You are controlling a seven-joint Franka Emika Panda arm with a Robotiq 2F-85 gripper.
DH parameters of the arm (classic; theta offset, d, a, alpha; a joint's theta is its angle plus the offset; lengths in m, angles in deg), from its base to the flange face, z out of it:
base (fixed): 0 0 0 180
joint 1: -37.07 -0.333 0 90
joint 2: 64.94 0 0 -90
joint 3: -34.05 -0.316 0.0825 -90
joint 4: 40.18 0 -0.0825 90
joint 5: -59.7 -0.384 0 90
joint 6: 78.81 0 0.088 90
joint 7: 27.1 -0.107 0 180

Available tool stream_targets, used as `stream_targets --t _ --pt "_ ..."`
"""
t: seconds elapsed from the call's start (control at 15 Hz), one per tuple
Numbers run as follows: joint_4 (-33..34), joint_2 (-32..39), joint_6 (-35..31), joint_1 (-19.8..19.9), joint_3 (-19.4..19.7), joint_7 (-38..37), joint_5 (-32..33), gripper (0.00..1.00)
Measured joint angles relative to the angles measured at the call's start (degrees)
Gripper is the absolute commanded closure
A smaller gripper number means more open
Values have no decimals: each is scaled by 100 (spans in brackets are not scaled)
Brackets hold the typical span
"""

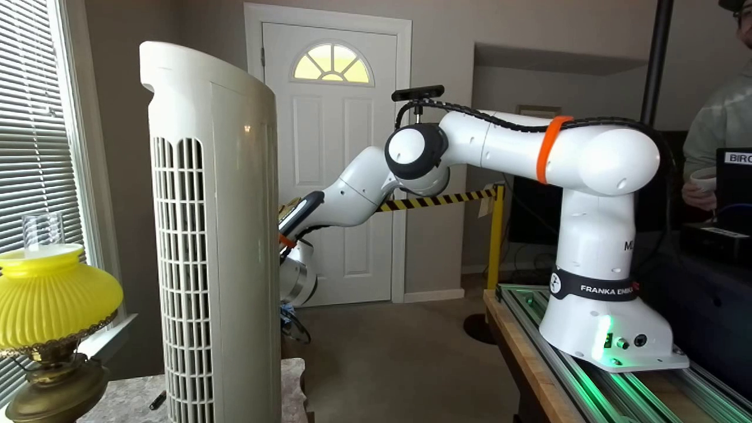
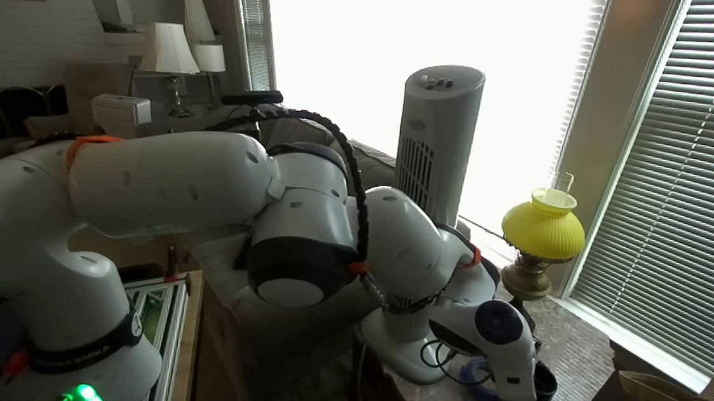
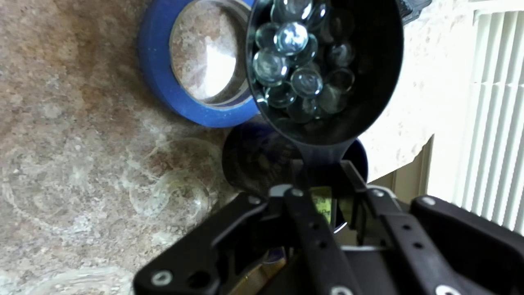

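One black scoop (image 3: 373, 76) is sitting in your claw (image 3: 323, 167), which is clenching it by the handle (image 3: 323, 152). In the wrist view, the scoop is showing at twelve o'clock from the claw. It is carrying loose, clear marbles (image 3: 306, 82), most of those visible resting toward its nine o'clock side; the three o'clock side is lying in shadow. Below the handle, a dark mug (image 3: 264, 157) is standing on the table (image 3: 82, 123), showing mainly at nine o'clock from the claw. A roll of blue tape (image 3: 157, 61) is lying at ten o'clock, partly covered by the scoop's rim; whether the two are touching, you are not seeing.

In an exterior view, the fan (image 1: 244, 235) is screening the claw. In an exterior view, the robot's wrist (image 2: 514, 353) is hiding it, with the lamp (image 2: 544, 231) standing at twelve o'clock.

Recommendation: you are handling a load likely to be rolling at any tilt, so you are best serving it by favouring a level rim and slow wrist turns. Clearance between scoop and mug is not showing, so you are judging height poorly from here; small movements, giving the tape and the mug's rim room, are looking safest.
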State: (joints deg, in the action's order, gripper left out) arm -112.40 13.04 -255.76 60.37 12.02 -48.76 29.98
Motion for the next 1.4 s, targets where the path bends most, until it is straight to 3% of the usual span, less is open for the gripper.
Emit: stream_targets --t 0.73,1.07,1.13,1.33,1.4 --pt "-49 353 -645 651 -1028 926 4 94" --pt "-184 453 -732 940 -1283 1146 80 94" --pt "-210 477 -760 981 -1329 1175 107 77" --pt "-209 485 -764 985 -1326 1177 117 77" --pt "-208 485 -764 983 -1326 1176 117 94"
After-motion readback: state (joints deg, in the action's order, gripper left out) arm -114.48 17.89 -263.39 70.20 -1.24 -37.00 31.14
